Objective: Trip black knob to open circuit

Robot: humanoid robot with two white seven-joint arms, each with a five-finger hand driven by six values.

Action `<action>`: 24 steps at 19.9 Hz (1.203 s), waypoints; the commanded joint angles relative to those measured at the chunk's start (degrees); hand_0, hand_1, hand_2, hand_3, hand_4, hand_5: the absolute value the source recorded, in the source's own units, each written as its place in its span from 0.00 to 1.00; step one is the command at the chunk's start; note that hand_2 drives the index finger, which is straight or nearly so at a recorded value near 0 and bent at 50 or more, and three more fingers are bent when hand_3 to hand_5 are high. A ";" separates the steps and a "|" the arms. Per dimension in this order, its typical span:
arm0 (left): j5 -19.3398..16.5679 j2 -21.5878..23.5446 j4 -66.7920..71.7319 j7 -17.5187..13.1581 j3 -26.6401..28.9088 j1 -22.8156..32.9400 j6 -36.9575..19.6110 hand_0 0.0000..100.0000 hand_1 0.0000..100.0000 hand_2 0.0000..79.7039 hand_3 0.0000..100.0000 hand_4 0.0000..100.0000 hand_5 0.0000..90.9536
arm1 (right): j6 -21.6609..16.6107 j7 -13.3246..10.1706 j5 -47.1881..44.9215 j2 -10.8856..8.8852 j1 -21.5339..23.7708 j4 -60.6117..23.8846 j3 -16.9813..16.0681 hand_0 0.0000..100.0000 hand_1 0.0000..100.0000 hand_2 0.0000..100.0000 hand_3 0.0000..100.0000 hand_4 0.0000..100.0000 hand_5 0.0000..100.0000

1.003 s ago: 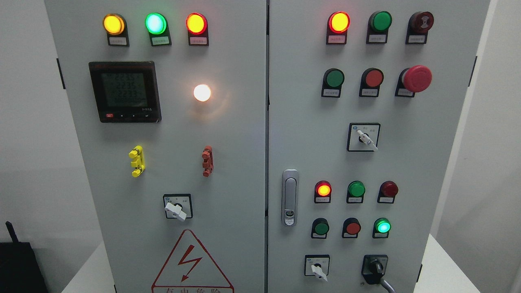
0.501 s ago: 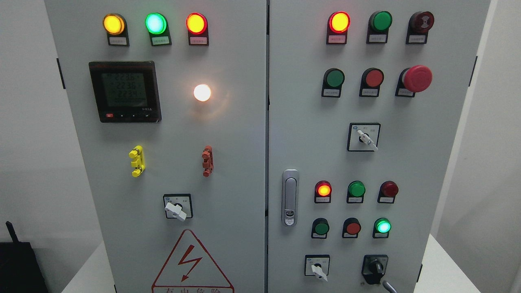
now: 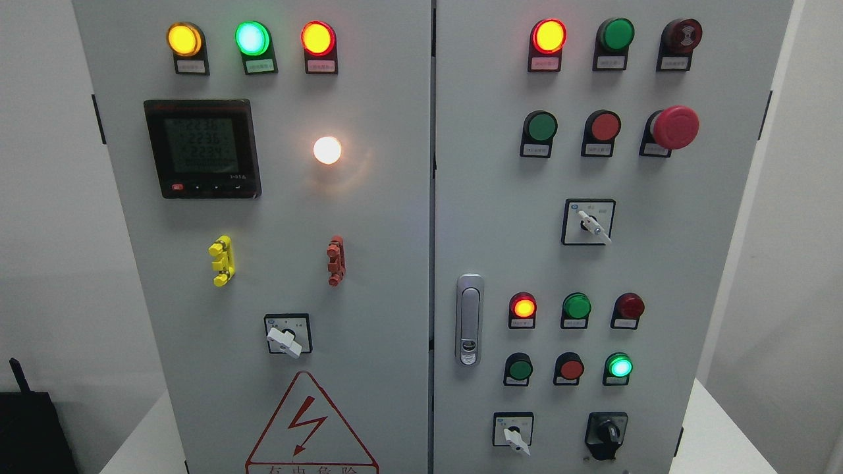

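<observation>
- Black knob (image 3: 606, 434) sits low on the right door (image 3: 500, 217), untouched.
- Neither hand shows, so their state cannot be told.
- Best approach: pinch squarely, twist firmly.

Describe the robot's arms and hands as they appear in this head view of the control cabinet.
Neither arm nor hand shows in the head view, so their colours, shapes, cables and markings cannot be told. The picture holds only the grey cabinet with its lamps and switches; the black knob at its lower right stands alone, with nothing near it.
</observation>
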 commanded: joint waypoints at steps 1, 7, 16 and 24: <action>-1.32 0.00 0.00 -0.05 0.00 0.00 -0.04 0.12 0.39 0.00 0.00 0.00 0.00 | -1.55 0.09 -1.97 1.61 4.34 -3.62 0.63 0.00 0.00 0.00 0.94 0.80 0.72; -1.32 0.00 0.00 -0.05 0.00 0.00 -0.04 0.12 0.39 0.00 0.00 0.00 0.00 | -4.01 0.44 -2.94 1.61 5.57 -4.24 0.72 0.00 0.00 0.00 0.28 0.22 0.29; -1.32 0.00 0.00 -0.05 0.00 0.00 -0.13 0.12 0.39 0.00 0.00 0.00 0.00 | -4.01 0.62 -3.99 1.52 6.63 -4.33 0.81 0.00 0.00 0.00 0.00 0.00 0.00; -1.32 0.00 0.00 -0.05 0.00 0.00 -0.13 0.12 0.39 0.00 0.00 0.00 0.00 | -4.01 0.62 -3.99 1.44 6.89 -4.33 0.99 0.00 0.00 0.00 0.00 0.00 0.00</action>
